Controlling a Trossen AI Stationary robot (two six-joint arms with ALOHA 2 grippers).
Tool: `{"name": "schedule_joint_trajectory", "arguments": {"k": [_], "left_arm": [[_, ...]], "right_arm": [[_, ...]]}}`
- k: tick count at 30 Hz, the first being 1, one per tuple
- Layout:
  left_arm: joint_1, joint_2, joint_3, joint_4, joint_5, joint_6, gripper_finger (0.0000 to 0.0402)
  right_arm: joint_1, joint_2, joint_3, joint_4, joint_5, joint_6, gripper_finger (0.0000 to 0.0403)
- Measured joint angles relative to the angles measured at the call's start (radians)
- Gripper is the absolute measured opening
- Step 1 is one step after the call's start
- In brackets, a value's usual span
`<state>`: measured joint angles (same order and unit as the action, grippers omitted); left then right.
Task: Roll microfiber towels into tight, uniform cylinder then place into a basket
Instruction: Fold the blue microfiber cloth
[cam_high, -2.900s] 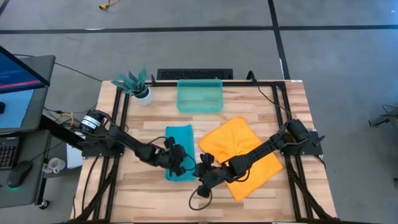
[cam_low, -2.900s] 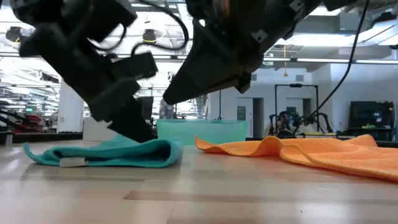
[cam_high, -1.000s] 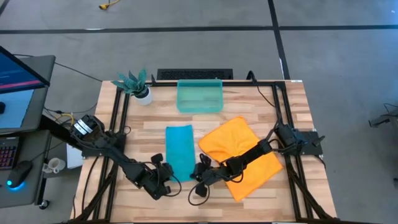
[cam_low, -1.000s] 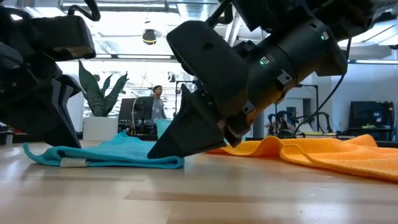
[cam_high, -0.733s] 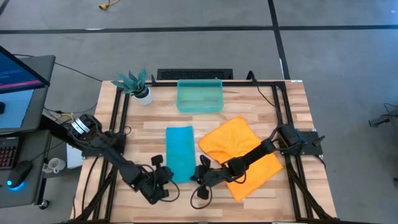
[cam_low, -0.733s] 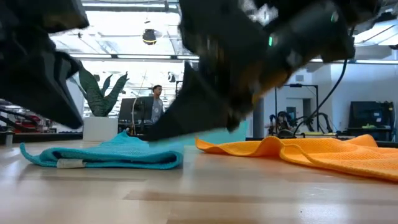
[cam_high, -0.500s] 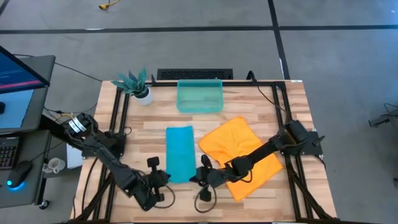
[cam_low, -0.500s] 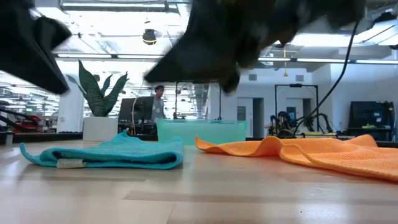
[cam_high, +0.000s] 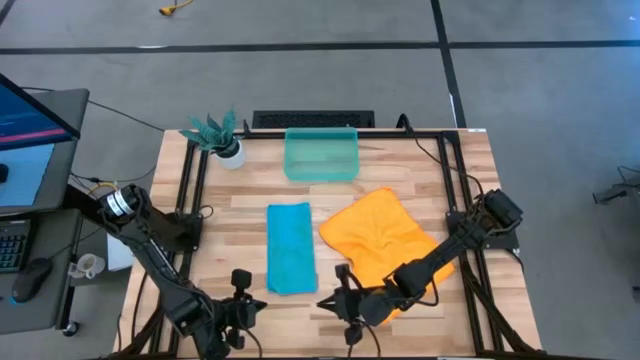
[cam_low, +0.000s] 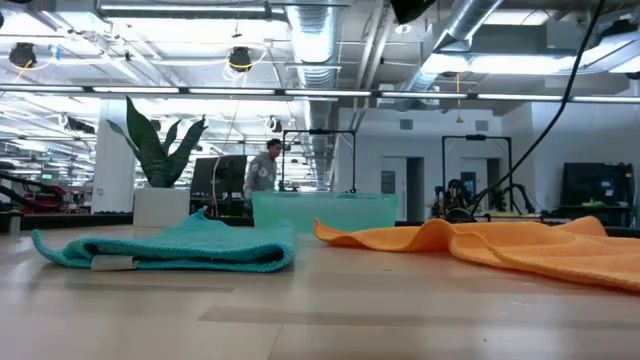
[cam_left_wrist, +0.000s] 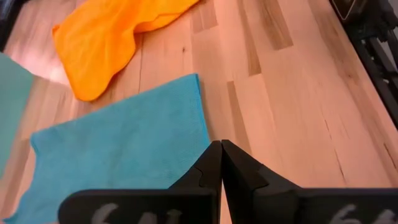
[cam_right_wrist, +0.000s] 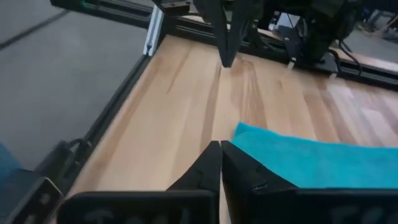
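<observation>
down at the near edge of the worktop (cam_high: 420, 190) both the left gripper (cam_left_wrist: 217, 163) and right gripper (cam_right_wrist: 217, 160) hover with fingers together, empty, so the flat teal towel (cam_high: 290, 246) could bunch unevenly if scooped carelessly, far from the basket (cam_high: 321, 154).

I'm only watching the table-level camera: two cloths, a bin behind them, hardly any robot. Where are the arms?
Observer: Seen from above, both are at the table edge opposite the basket. The left gripper is by the teal towel's end, and the right gripper is by the orange towel.
Operator: Are they holding anything?
Observer: No. Each wrist camera shows its fingers shut on nothing.
Operator: Anything in the bin?
Observer: From above it looks empty, and both towels lie unrolled on the table.
</observation>
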<state>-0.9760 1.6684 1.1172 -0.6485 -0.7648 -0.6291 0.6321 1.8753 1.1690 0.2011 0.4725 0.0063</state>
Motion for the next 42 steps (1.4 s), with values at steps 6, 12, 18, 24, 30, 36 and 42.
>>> {"name": "schedule_joint_trajectory", "arguments": {"k": [6,12,18,24,30,36,42], "left_arm": [[0.011,0.001,-0.007,0.005,0.042,-0.006,0.0034],[0.023,0.002,-0.007,0.008,0.072,-0.021,0.0112],[0.051,0.051,-0.007,0.049,0.081,-0.009,0.0179],[0.059,0.144,-0.008,0.062,0.072,0.025,0.0198],[0.08,0.21,-0.008,0.061,0.029,0.042,0.0192],[0.116,0.276,-0.008,0.048,0.057,0.042,0.019],[0.144,0.28,-0.006,0.02,0.062,0.034,0.019]], "right_arm": [[-0.026,0.033,0.002,-0.007,-0.003,0.009,0.0082],[-0.059,0.09,0.006,0.023,-0.051,0.02,0.0141],[-0.078,0.147,0.002,0.029,-0.085,0.019,0.0192],[-0.09,0.203,0.027,0.033,-0.109,0.019,0.0214],[-0.108,0.236,0.037,0.027,-0.111,0.016,0.021],[-0.123,0.241,0.037,-0.022,-0.109,0.02,0.0203],[-0.135,0.241,0.036,-0.047,-0.129,0.027,0.0202]]}}
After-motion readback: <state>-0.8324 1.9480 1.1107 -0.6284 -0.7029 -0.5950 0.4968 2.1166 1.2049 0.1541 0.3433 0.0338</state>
